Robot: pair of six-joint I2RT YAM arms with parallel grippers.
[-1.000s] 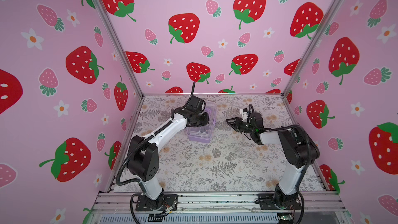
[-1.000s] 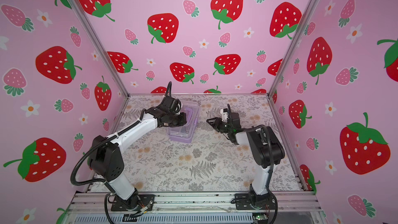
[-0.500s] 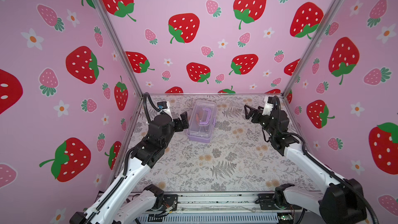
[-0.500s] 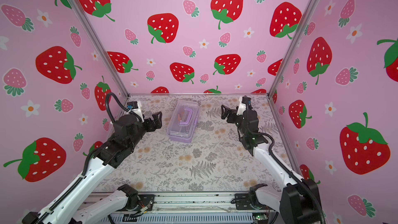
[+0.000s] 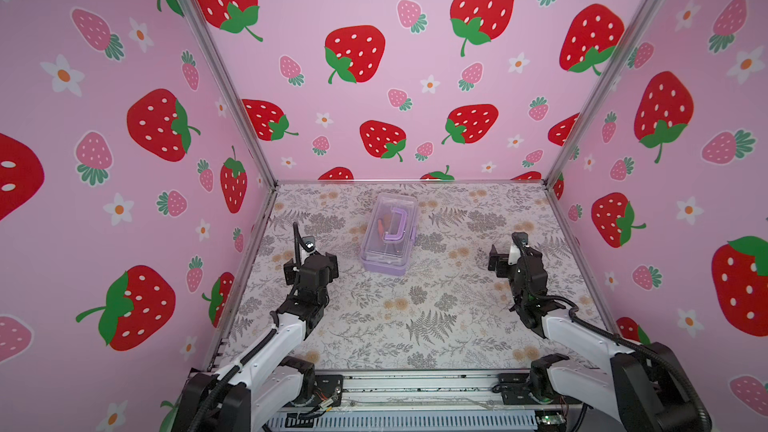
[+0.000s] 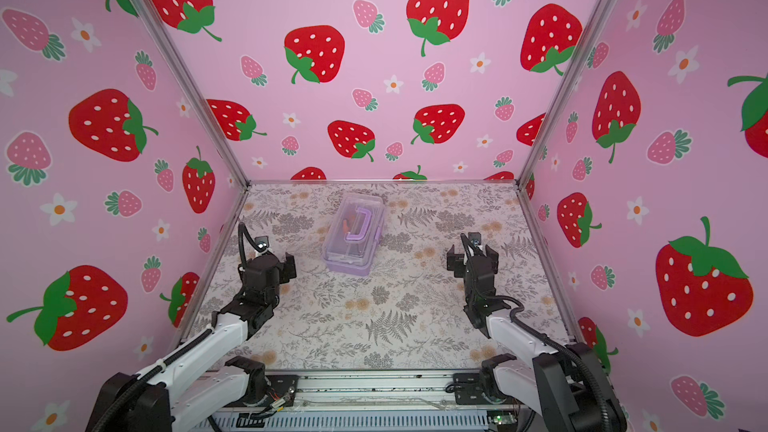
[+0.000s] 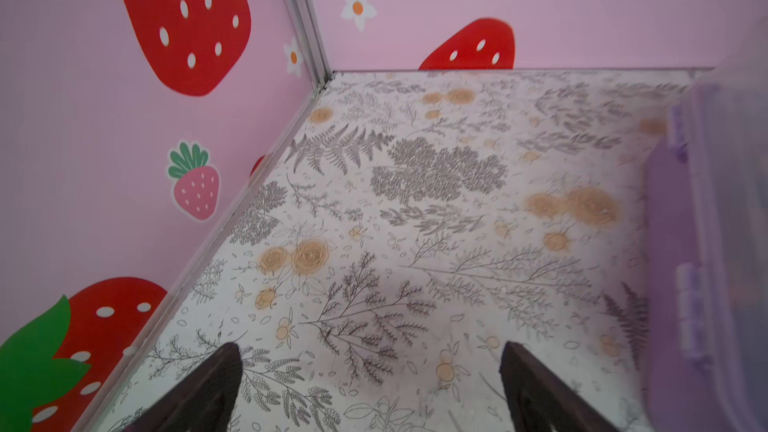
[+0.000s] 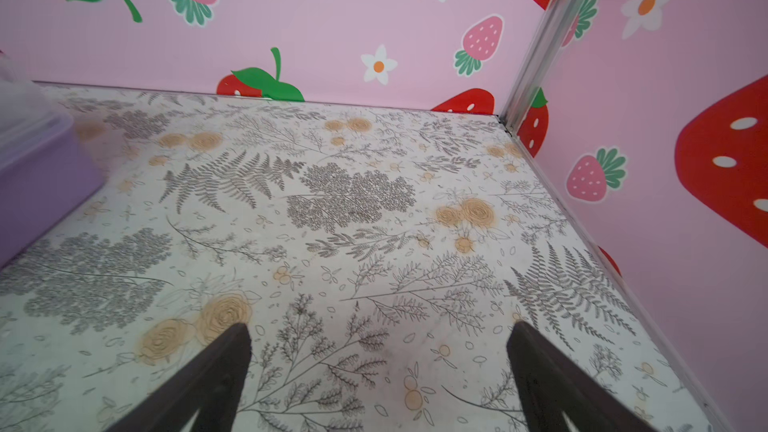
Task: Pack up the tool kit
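Both arms are pulled back from the tool kit [image 5: 388,238]; left claw [image 7: 370,371] and right claw [image 8: 378,351] are spread, empty. Kit is left closed at desk [image 5: 415,326] rear-centre; packing is judged done.

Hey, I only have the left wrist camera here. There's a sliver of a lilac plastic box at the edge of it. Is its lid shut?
Observer: In both top views the small lilac plastic case with the clear lid has its lid down, and it looks shut.
Operator: Anything inside?
Observer: An orange-red item shows through the lid. I cannot tell what it is.
Operator: Where is the other arm?
Observer: The right gripper is open over the floral mat, apart from the case and holding nothing.
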